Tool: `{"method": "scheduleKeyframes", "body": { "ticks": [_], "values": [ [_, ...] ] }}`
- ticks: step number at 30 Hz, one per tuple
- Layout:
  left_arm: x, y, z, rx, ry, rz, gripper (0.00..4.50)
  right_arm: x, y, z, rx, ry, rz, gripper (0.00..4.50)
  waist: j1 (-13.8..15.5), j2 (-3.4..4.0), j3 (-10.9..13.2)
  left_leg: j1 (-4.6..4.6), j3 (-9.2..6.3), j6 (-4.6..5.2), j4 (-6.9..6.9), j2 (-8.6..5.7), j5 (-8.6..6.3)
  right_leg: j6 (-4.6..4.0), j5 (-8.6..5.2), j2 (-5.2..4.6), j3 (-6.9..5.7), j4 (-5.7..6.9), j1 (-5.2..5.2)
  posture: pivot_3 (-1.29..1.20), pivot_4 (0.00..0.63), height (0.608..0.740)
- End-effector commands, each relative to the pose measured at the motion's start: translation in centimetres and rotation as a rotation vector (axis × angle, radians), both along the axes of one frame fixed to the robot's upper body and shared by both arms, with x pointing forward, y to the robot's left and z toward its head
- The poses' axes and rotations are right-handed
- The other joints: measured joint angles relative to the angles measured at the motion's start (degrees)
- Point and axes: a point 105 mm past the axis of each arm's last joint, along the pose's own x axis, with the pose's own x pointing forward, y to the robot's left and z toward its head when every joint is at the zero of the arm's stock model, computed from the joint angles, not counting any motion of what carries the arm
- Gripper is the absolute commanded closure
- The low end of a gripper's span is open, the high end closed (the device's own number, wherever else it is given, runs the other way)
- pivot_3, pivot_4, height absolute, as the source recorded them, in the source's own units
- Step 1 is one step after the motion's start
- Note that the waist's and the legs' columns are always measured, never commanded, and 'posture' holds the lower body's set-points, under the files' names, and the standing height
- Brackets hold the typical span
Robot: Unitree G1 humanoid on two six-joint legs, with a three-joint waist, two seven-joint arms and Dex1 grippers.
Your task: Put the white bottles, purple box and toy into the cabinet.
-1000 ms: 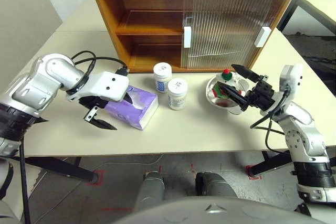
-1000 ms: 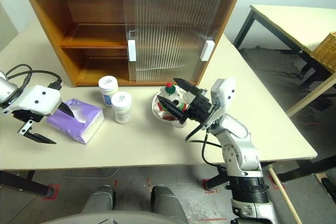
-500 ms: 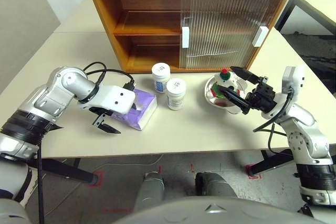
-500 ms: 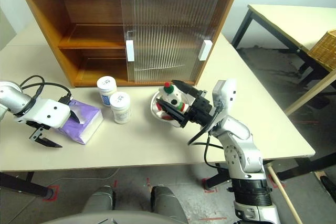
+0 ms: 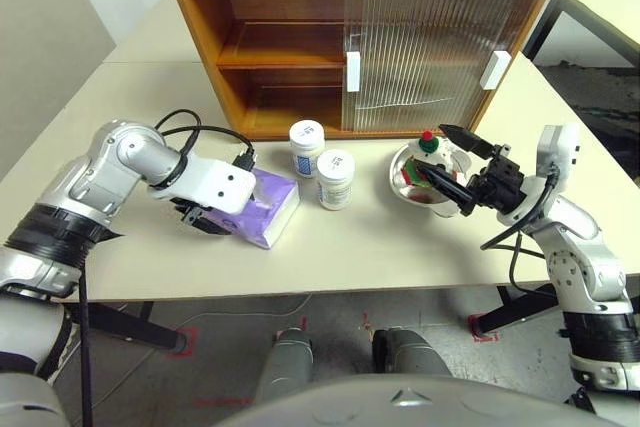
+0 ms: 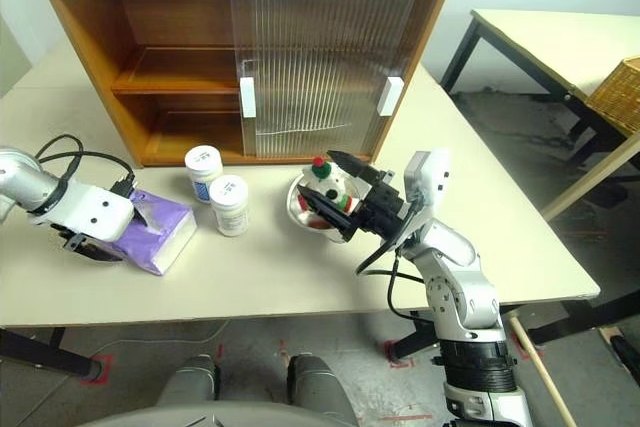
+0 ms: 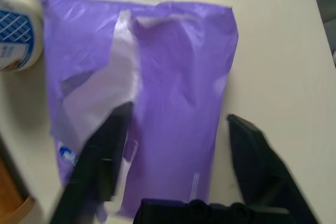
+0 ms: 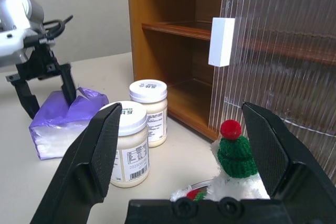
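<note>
So nearest the robot, on the left side of the pale table (image 5: 330,247), the left gripper (image 7: 178,140) is down over the purple box (image 7: 173,77), pointing steeply down at it. One black finger sits on top of the pack beside the white tissue sticking out of the slit, the other is on the table just off the pack's long edge. So the fingers straddle that side of the box with a gap between them, not pinching it tight as far as I can see. The box lies flat on the table.

Over on the right, the right gripper (image 5: 452,164) hovers with its two fingers spread wide, nothing between them. It points roughly level toward the toy (image 8: 235,174), which sits in a shiny steel bowl (image 5: 408,185). The fingers are near the bear but not touching it.

A bit further back, in the middle of the table, the two white bottles (image 5: 322,163) stand upright just beside each other, between the box and the bowl, caps on.

At the far end is the cabinet (image 5: 300,37). Its ribbed sliding doors (image 5: 430,37) cover the right part, with white handles. The left part is open, and both shelves there look bare.
</note>
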Motion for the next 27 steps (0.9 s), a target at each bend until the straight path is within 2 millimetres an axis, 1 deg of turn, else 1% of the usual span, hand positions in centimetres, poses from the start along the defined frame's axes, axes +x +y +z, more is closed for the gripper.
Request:
{"method": "scheduleKeyframes", "body": {
  "ticks": [1,5,7,13,16,21,24,27],
  "values": [
    [-0.2,-0.5,-0.8,-0.021,0.009,0.003,2.43,-0.1,0.0,0.6,-0.002,-0.015,-0.003,0.0,0.0,0.0,-0.1,0.0,0.01,0.0,0.01,0.0,0.0,0.0,0.0,0.0,0.0,0.0,0.0,0.08,0.057,0.74],
    [-0.2,-0.3,-1.2,-0.019,0.015,0.012,3.89,0.0,0.0,0.7,-0.001,-0.016,-0.006,0.0,0.0,0.06,-0.2,0.01,0.0,0.03,0.05,0.0,0.02,-0.01,0.01,0.02,-0.02,0.01,0.05,0.08,0.053,0.74],
    [-0.1,-0.2,-1.1,-0.015,0.014,0.015,4.48,0.0,0.1,0.7,-0.001,-0.017,-0.007,0.0,0.0,0.09,-0.2,0.05,0.0,0.03,0.06,-0.01,0.02,-0.02,0.02,0.02,-0.02,0.01,0.1,0.08,0.053,0.74],
    [0.7,-0.3,0.4,-0.021,-0.019,0.015,4.48,0.2,0.3,0.9,0.002,-0.024,-0.006,0.0,0.0,0.09,-0.3,0.11,-0.03,0.03,0.06,-0.01,0.02,-0.02,0.03,0.02,-0.03,0.04,0.17,0.09,0.048,0.74],
    [1.7,-0.5,2.4,-0.017,-0.067,0.007,4.48,0.2,0.4,0.8,0.003,-0.025,-0.002,0.0,0.1,0.07,-0.3,0.1,-0.06,0.03,0.06,-0.01,0.02,-0.01,0.03,0.02,-0.05,0.05,0.18,0.09,0.047,0.74],
    [2.5,-0.7,5.0,-0.005,-0.104,0.003,4.48,0.3,0.5,0.7,0.006,-0.023,0.001,0.0,0.0,0.11,-0.3,0.11,-0.05,0.06,0.12,-0.02,0.05,0.0,0.03,0.02,-0.04,0.04,0.23,0.09,0.047,0.74],
    [2.7,-1.1,6.6,-0.009,-0.111,0.005,4.48,0.3,0.6,0.6,0.008,-0.022,0.003,0.0,0.1,0.11,-0.3,0.1,-0.05,0.08,0.14,-0.02,0.06,0.04,0.01,0.03,-0.06,0.04,0.22,0.09,0.047,0.74],
    [2.4,-2.0,8.0,-0.043,-0.089,0.019,4.48,0.4,0.7,0.6,0.009,-0.022,0.004,0.0,0.1,0.1,-0.3,0.07,-0.05,0.09,0.17,-0.03,0.07,0.05,0.0,0.04,-0.08,0.03,0.22,0.09,0.047,0.74]
  ]
}}
